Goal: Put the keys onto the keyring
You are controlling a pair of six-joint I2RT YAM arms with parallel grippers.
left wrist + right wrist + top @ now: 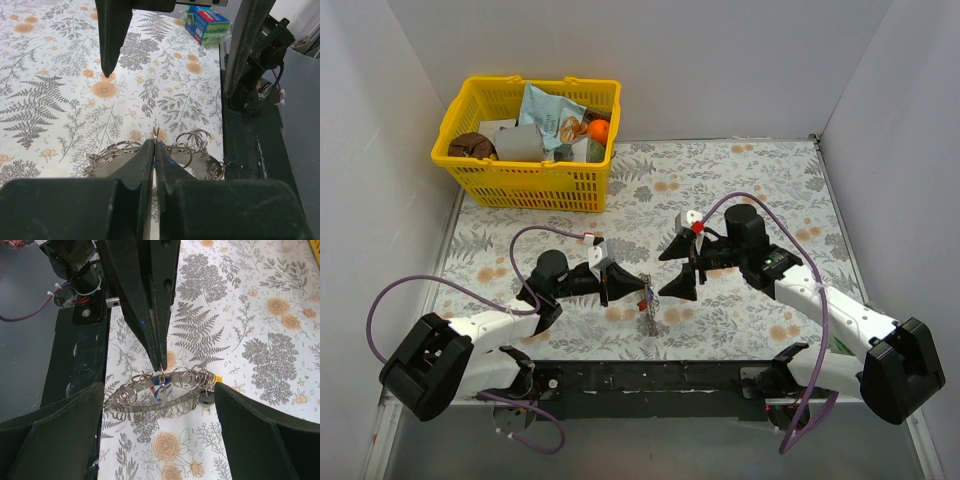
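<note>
Pinching keyring (132, 390), left jaws; loops in top view too

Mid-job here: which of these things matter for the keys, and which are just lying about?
For the job: keyring, pinched by the left gripper; blue key among its loops; right gripper, open alongside.
Lying about: yellow basket and the orange in it; blue-and-green pack.

Left pincer (642, 288) is pinched tight, facing the right pincer (680, 268), whose jaws gape wide.
</note>
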